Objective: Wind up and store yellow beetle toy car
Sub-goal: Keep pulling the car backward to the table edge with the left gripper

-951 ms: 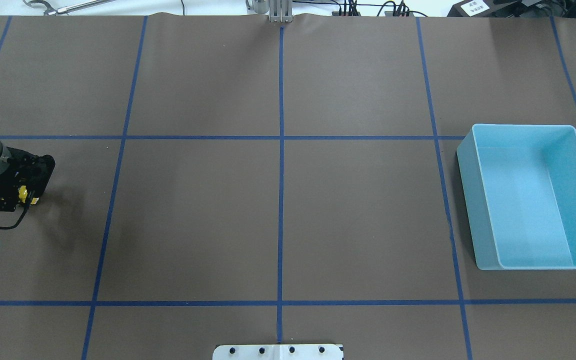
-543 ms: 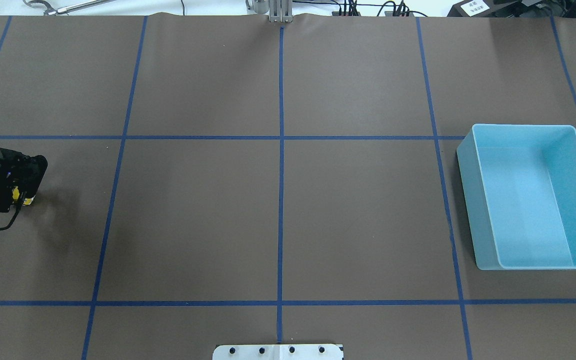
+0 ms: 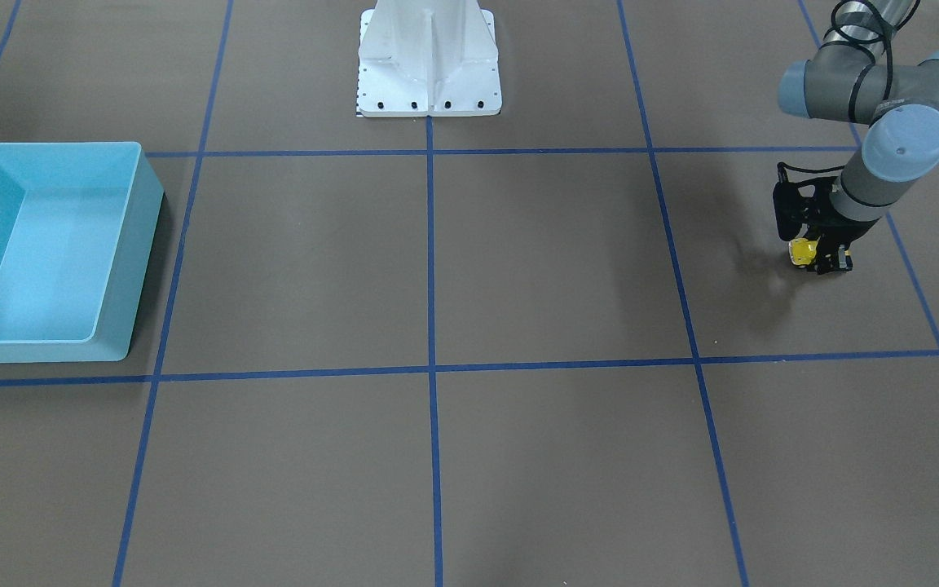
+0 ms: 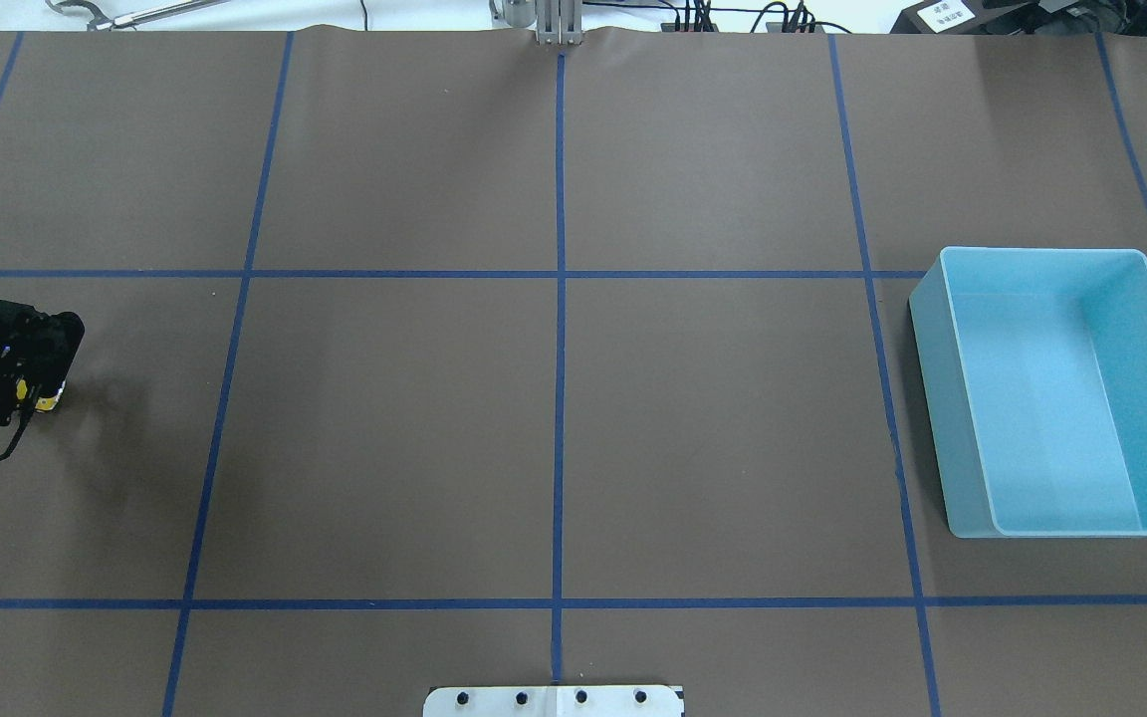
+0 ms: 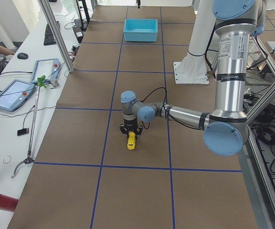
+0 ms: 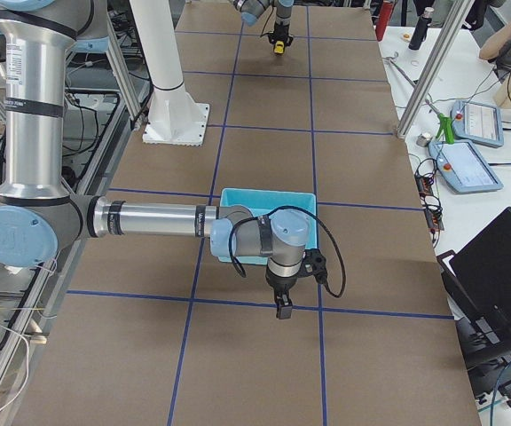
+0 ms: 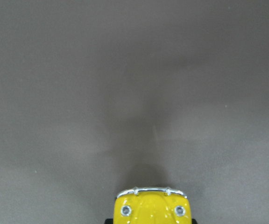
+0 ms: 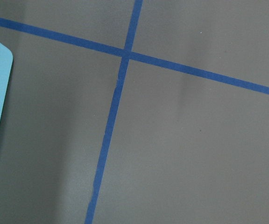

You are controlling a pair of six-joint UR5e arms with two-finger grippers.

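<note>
Only your wrist view shows the car [image 7: 151,208] nose-on; overhead, far left, the left gripper [image 4: 36,395] clamps it.

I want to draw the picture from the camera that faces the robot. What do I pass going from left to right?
blue bin → white robot base → yellow beetle toy car, down at the table in the left gripper
</note>
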